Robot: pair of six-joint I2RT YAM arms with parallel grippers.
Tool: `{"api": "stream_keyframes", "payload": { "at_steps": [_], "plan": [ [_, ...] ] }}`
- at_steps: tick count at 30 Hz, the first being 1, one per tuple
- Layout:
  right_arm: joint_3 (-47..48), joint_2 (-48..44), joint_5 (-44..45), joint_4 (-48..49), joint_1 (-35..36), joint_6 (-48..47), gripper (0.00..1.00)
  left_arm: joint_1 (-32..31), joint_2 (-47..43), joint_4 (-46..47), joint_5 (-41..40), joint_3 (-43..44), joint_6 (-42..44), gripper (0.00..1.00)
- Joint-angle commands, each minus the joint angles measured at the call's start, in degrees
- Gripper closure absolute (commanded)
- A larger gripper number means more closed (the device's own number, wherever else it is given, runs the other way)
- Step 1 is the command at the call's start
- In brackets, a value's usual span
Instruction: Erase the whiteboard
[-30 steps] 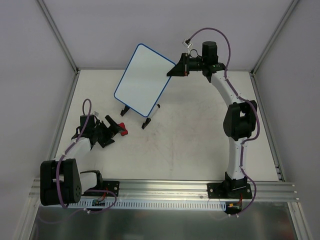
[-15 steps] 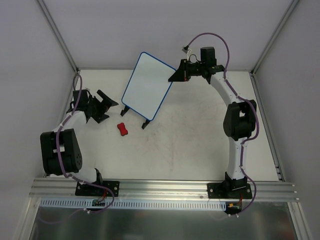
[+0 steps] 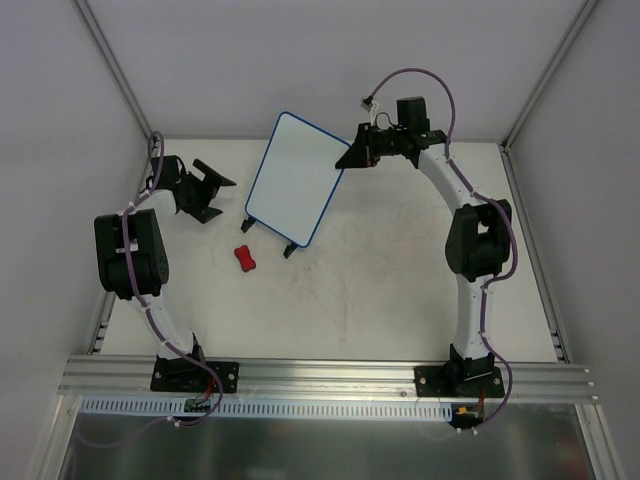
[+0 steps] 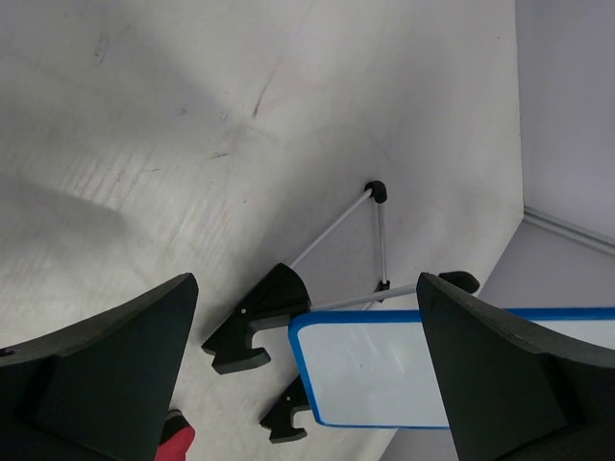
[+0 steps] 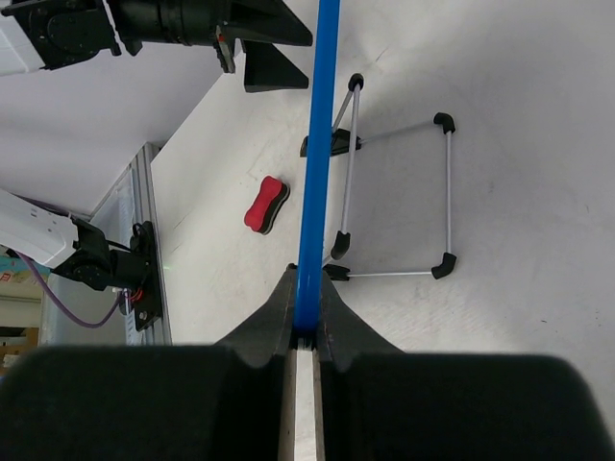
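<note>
The whiteboard point(image 3: 295, 178) is a white board in a thin blue frame on black feet and wire legs, at the back middle of the table. My right gripper point(image 3: 352, 155) is shut on its right edge. The right wrist view shows the blue frame point(image 5: 317, 144) edge-on, pinched where the jaws meet at my right gripper point(image 5: 306, 307). My left gripper point(image 3: 222, 196) is open and holds nothing, left of the board. In the left wrist view the whiteboard point(image 4: 384, 370) shows past the wide-apart fingers point(image 4: 106, 375). No scribbles show on it.
A red bone-shaped eraser point(image 3: 245, 258) lies on the table in front of the board's left foot, also the red eraser point(image 5: 266, 205) in the right wrist view. The wire stand point(image 5: 447, 192) rests on the table. Grey walls and rails enclose the table.
My left arm has swung back from the red eraser to the back left, its gripper still open. The eraser stays on the table. The board has come down slightly.
</note>
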Motion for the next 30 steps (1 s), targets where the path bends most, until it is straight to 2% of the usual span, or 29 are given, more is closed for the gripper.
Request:
{"api": "stream_keyframes", "payload": {
  "at_steps": [1, 18, 30],
  "plan": [
    [1.5, -1.4, -1.1, -0.3, 0.8, -3.6, 1.0, 0.2, 1.6, -0.6, 1.8, 2.4, -3.4, 0.01],
    [0.7, -0.1, 0.2, -0.7, 2.3, -4.3, 0.99, -1.6, 4.2, -0.1, 3.3, 5.3, -6.8, 0.01],
    [-0.1, -0.1, 0.2, -0.5, 2.4, -5.4, 0.89, -3.5, 4.6, 0.6, 3.4, 6.6, -7.8, 0.01]
  ]
}}
